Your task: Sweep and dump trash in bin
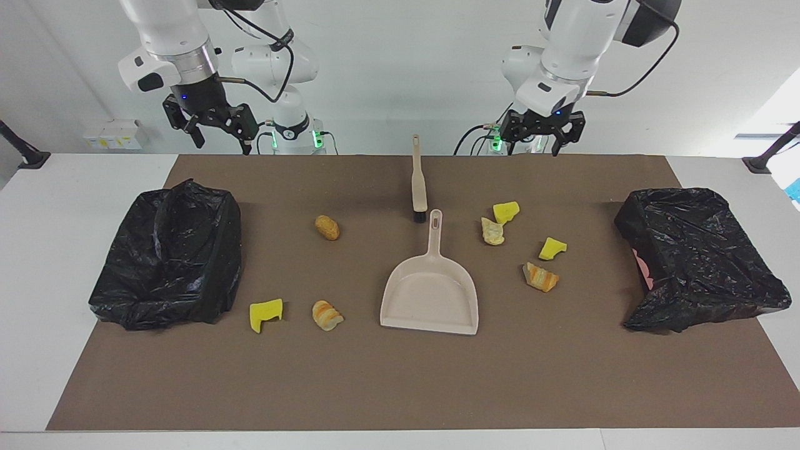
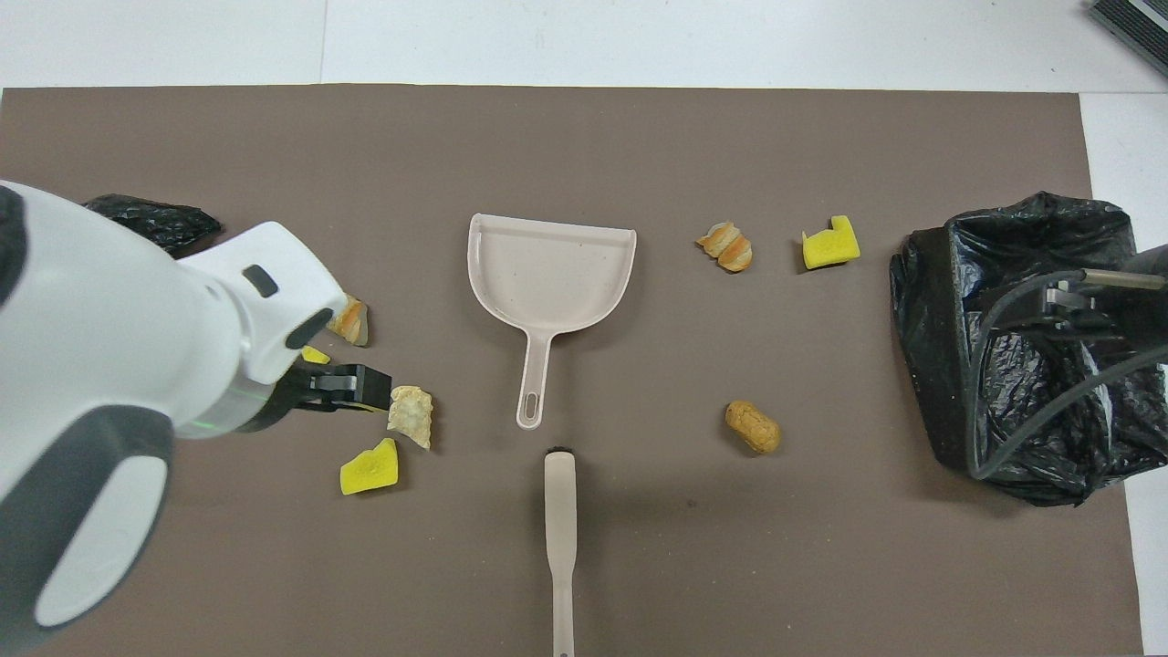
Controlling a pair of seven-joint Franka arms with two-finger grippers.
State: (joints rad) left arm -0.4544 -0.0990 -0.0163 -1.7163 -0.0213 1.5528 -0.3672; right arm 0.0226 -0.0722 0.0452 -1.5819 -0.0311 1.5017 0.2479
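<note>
Step in hand: start position, before any tool is picked up. The left gripper [image 1: 542, 139] hangs raised over the robots' edge of the brown mat [image 1: 400, 381], fingers apart and empty. The right gripper [image 1: 212, 128] hangs raised over the same edge at the right arm's end, fingers apart and empty.

The brush [image 1: 418, 181] lies at mid-table, handle toward the robots, black bristles just short of the dustpan [image 1: 431, 287] handle. The dustpan lies flat, farther from the robots, its open mouth facing away from them.

The trash is loose on the mat in two groups. Four scraps [image 1: 528, 247] lie between the dustpan and the black-bagged bin [image 1: 697, 259] at the left arm's end. Three scraps [image 1: 312, 281] lie between the dustpan and the black-bagged bin [image 1: 169, 256] at the right arm's end. No scrap touches the dustpan, and none is in a bin.

Next move, as judged: one gripper descends on the brush handle, the other on the dustpan handle. Each must close squarely across its thin, flat-lying handle.
</note>
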